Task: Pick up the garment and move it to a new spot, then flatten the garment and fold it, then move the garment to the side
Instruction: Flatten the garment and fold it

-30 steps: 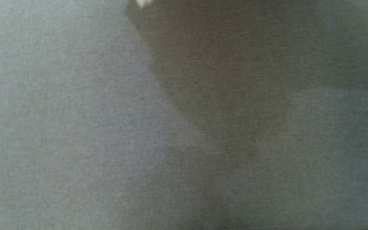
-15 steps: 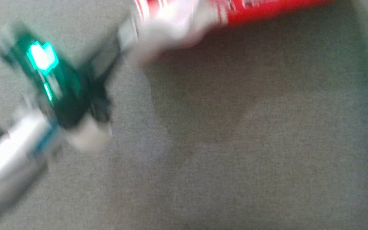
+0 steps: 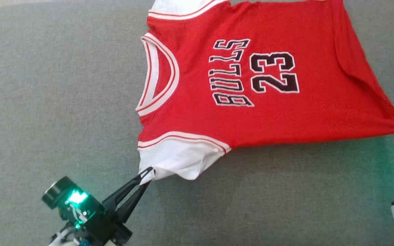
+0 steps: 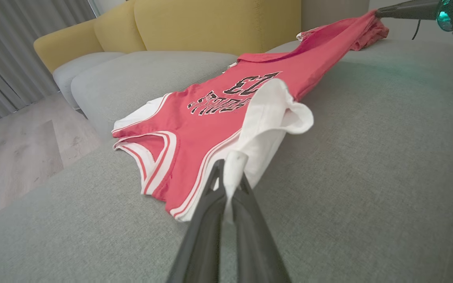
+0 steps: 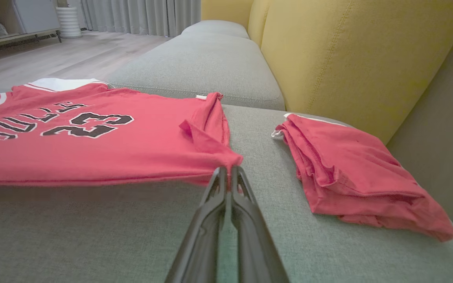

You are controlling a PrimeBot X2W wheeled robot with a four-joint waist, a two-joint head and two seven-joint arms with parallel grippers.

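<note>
The garment [image 3: 251, 102] pulled taut across the grey sofa cushion [image 3: 63, 85], held at two corners.
The left gripper [image 3: 148, 173] has its fingers clamped on the white panel's corner, and the right gripper [image 5: 227, 171] pinches the red hem corner; drawn apart like this, the hold looks meant to smooth out wrinkles ahead of folding. A folded red cloth [image 5: 352, 169] rests just beside that hem.

Matt, seemingly mesh garment [image 3: 286, 116]; woven sofa [image 3: 46, 102]
</note>
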